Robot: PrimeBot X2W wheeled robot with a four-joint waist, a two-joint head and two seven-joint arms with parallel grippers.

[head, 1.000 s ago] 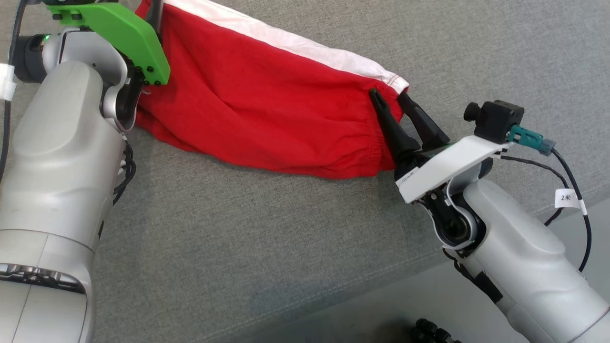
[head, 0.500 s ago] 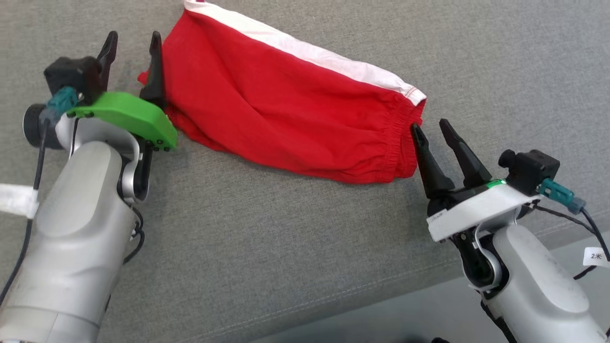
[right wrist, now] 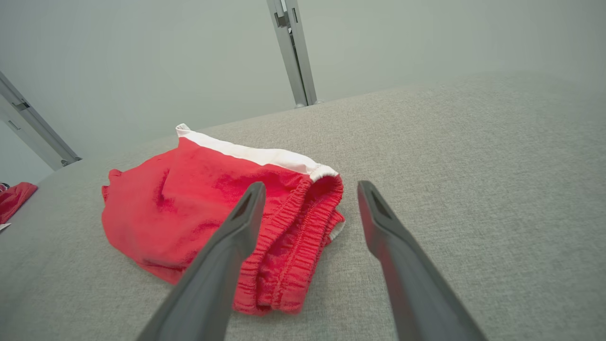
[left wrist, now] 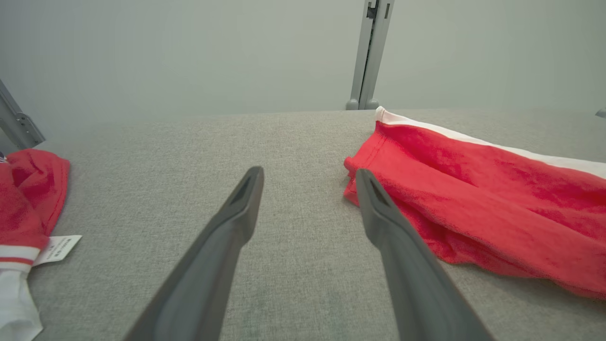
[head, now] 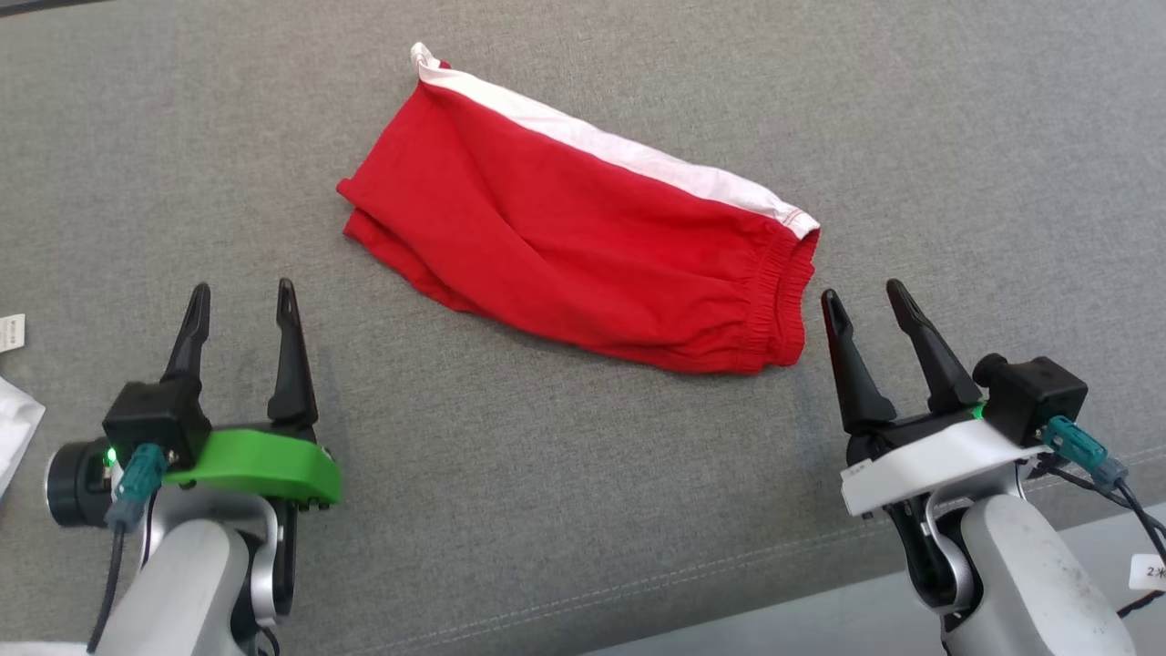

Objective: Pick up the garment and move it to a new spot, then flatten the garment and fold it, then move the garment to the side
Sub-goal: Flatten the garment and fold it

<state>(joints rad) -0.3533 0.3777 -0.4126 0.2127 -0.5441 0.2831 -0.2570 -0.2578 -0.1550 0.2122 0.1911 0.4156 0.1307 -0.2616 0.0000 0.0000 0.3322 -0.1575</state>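
Head view: left pincer (head: 242,286) and right pincer (head: 860,289) agape, empty, apparently clear of garment (head: 565,246).

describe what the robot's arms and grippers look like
Both arms are pale silver-grey, each ending in two long, tapered black fingers. The left gripper sits on a green bracket, the right gripper on a white bracket. Each carries a black camera with a teal plug; the right cable bears a white tag.
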